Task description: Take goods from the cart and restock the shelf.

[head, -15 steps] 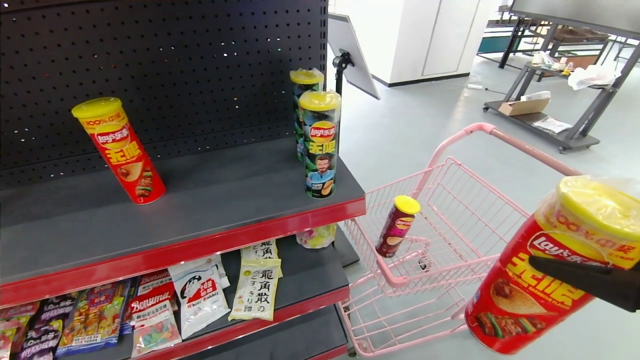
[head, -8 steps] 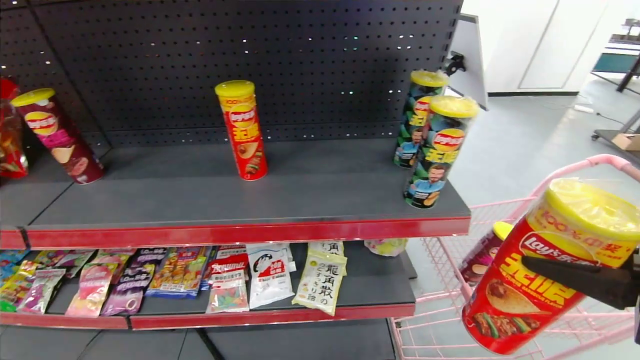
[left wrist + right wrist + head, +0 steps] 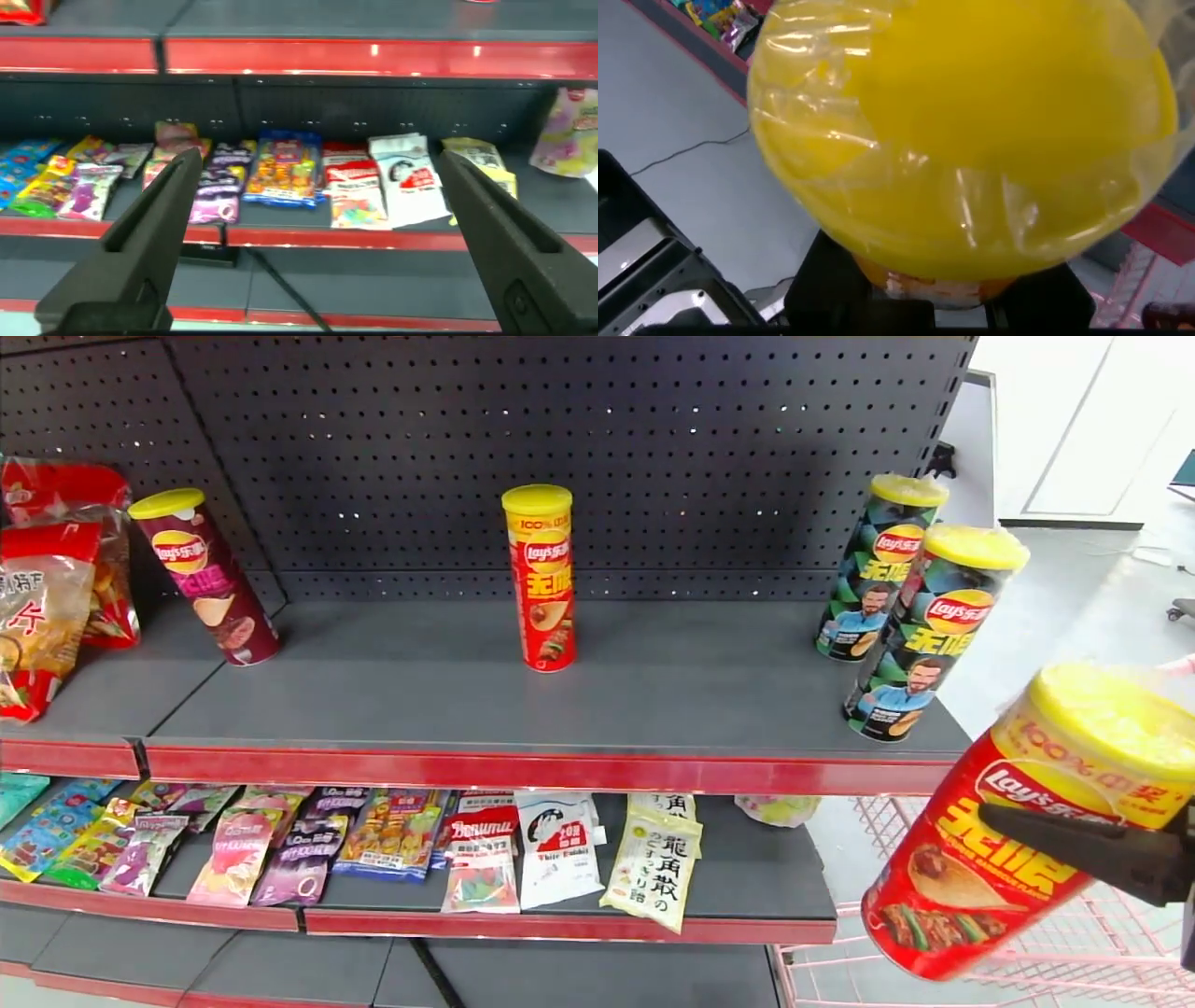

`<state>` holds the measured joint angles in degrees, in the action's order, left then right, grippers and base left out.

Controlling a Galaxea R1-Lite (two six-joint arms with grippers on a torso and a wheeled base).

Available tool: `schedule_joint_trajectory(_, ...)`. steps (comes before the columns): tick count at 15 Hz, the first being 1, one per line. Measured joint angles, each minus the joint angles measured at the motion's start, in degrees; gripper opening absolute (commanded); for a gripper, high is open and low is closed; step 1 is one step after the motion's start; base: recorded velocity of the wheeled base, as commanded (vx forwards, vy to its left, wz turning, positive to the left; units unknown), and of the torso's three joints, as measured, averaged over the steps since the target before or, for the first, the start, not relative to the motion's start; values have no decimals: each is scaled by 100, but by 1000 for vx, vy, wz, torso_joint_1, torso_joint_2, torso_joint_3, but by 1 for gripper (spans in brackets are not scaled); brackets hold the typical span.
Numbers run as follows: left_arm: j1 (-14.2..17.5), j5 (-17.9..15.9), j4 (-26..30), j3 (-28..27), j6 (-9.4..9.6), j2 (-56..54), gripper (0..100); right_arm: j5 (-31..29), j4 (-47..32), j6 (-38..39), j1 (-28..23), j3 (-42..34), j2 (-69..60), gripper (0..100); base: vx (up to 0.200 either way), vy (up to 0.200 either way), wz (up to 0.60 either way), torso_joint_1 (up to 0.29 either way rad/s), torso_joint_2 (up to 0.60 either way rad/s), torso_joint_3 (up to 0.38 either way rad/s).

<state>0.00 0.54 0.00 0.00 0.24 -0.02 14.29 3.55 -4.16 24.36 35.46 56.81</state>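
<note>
A round logo above large yellow characters marks each can: the near red chip can point(image 3: 1008, 831) at four o'clock, the middle red chip can point(image 3: 541, 583) at twelve, the maroon chip can point(image 3: 210, 583) at ten. Black characters run down a pale pouch point(image 3: 653, 873) at six.

The red chip canister point(image 3: 952, 877), yellow-lidded and plastic-wrapped, hangs tilted with its lid up, off the right end of the dark, red-edged shelf point(image 3: 560, 709), above the pink cart point(image 3: 1027, 971).
</note>
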Motion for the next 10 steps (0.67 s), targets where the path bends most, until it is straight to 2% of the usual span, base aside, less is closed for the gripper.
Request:
schedule_joint_trajectory(3,0,-2,0,0,0,0,100,11,1147,-183,4,-477,68,0,0,200,0,1,2,4)
schedule_joint_trajectory(4,0,0,2,0,2,0,100,87,1202,-197,12,-611,93,0,0,200,0,-2,7,2)
schedule_joint_trajectory(6,2,6,2,0,2,0,100,925,1243,-117,113,-708,94,0,0,200,0,-5,5,9)
schedule_joint_trajectory(10,0,6,0,0,0,0,100,1152,1248,-85,235,-628,113,0,0,200,0,2,0,2)
